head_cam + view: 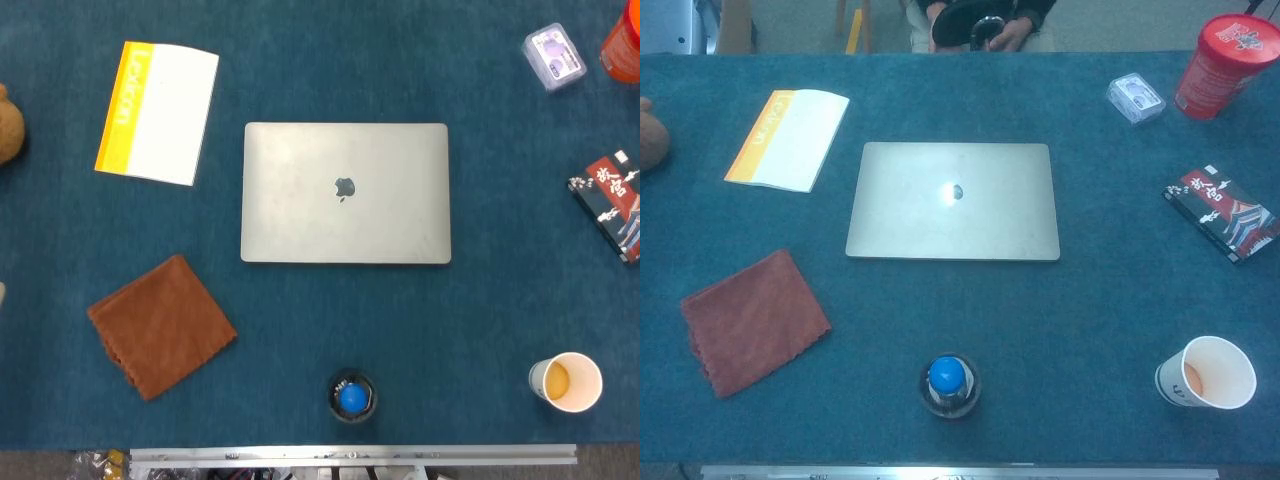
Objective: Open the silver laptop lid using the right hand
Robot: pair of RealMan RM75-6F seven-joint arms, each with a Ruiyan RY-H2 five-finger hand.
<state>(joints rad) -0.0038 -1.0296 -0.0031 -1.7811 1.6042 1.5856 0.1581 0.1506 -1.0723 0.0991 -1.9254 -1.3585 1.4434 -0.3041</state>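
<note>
The silver laptop [345, 193] lies flat in the middle of the blue table with its lid fully closed, logo facing up. The chest view shows the same laptop [953, 200], its front edge toward me. Neither of my hands appears in the head view or the chest view.
A yellow-and-white booklet [157, 112] lies at the far left and a folded brown cloth [161, 325] at the near left. A blue-capped bottle [949, 383] stands just in front of the laptop. A paper cup [1206, 372], dark card box [1222, 213], clear small box [1135, 97] and red canister [1225, 65] sit right.
</note>
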